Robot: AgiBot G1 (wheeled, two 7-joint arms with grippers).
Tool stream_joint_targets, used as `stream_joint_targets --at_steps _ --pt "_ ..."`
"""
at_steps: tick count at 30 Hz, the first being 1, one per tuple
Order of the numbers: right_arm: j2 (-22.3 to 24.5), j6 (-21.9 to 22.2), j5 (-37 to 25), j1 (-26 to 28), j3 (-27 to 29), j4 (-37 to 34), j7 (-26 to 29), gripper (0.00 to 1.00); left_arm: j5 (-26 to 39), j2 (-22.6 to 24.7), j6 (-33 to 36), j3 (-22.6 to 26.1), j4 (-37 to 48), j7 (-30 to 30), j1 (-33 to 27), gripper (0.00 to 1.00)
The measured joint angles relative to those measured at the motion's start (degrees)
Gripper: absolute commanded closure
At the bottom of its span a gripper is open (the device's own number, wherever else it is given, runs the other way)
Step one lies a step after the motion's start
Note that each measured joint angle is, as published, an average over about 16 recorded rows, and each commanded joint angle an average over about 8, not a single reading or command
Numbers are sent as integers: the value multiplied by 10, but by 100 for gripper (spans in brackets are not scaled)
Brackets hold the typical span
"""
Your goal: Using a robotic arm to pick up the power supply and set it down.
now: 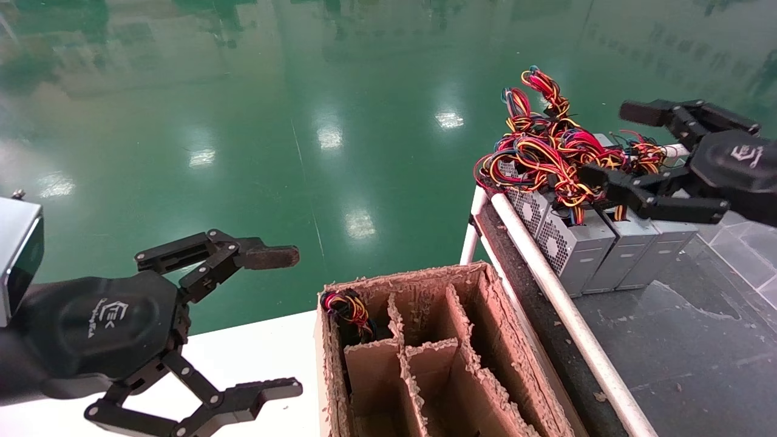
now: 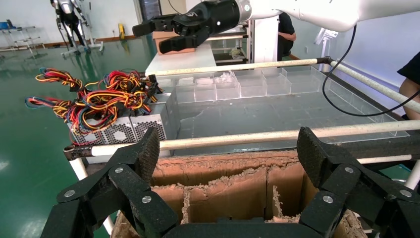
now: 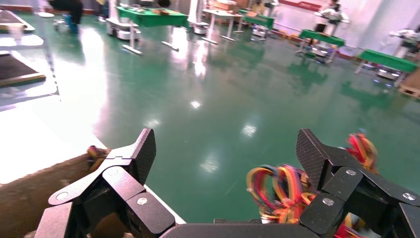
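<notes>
A row of grey power supplies (image 1: 573,246) stands on the dark table (image 1: 680,340) at the right, their red, yellow and black wires (image 1: 546,145) tangled on top. My right gripper (image 1: 616,144) hovers open just above that wire tangle, nothing between its fingers. The right wrist view shows its open gripper (image 3: 227,153) with wires (image 3: 282,191) below one finger. My left gripper (image 1: 285,321) hangs open and empty at the lower left, beside the cardboard box (image 1: 425,352). From the left wrist, the open gripper (image 2: 229,153) faces the box (image 2: 223,181), with the power supplies (image 2: 124,130) beyond.
The cardboard box has several divider compartments; a wire bundle (image 1: 347,306) pokes out of its far-left one. A white rail (image 1: 564,303) edges the dark table. Clear plastic trays (image 2: 247,87) line the table's far side. A white tabletop (image 1: 255,352) lies under the left gripper.
</notes>
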Motion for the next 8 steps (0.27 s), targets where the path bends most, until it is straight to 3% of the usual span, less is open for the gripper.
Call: stream_joint_targets --at_steps 8 --pt "4 -1 17 -30 4 55 21 0 0 0 0 0 0 0 0 0"
